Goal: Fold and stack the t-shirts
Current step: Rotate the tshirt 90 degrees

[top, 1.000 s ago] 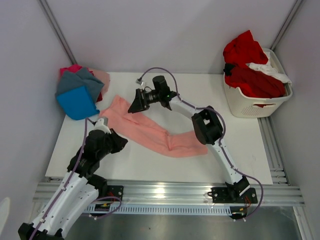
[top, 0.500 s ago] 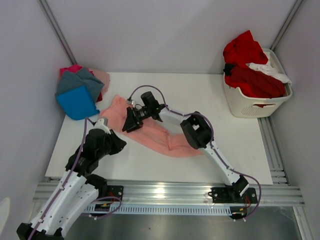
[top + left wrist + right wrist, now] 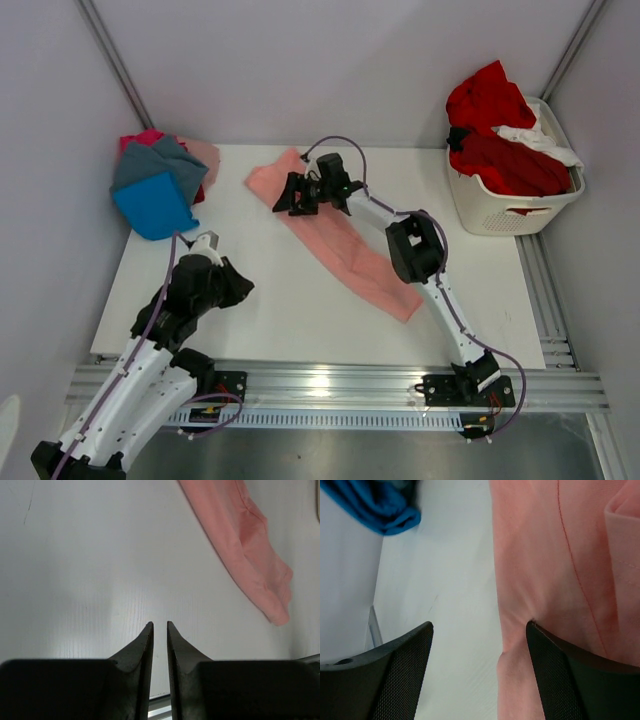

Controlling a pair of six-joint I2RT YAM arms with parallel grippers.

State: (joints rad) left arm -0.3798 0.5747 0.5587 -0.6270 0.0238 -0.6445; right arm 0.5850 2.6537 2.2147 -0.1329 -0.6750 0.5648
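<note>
The salmon-pink t-shirt (image 3: 345, 245) lies as a long, narrow strip running from the back centre of the table to the front right. My right gripper (image 3: 284, 200) is open at the strip's far end. In the right wrist view (image 3: 479, 625) one finger (image 3: 560, 670) presses on the pink cloth (image 3: 555, 555) and the other hangs over bare table. My left gripper (image 3: 240, 285) is shut and empty above bare table at the front left. In the left wrist view (image 3: 160, 624) the pink shirt (image 3: 240, 545) lies well ahead to the right.
Folded shirts are piled at the back left: bright blue (image 3: 152, 205), grey (image 3: 155, 165), magenta (image 3: 140, 140) and pale pink (image 3: 205, 155). A white slatted basket (image 3: 515, 212) at the back right holds red (image 3: 495, 125) and white (image 3: 535, 140) shirts. The table's front edge (image 3: 320, 355) meets a metal rail.
My right gripper went down to the shirt's left part, then back toward the far centre. The shirt's left end swung away from the pile and the strip now lies straighter. The left arm stayed put.
</note>
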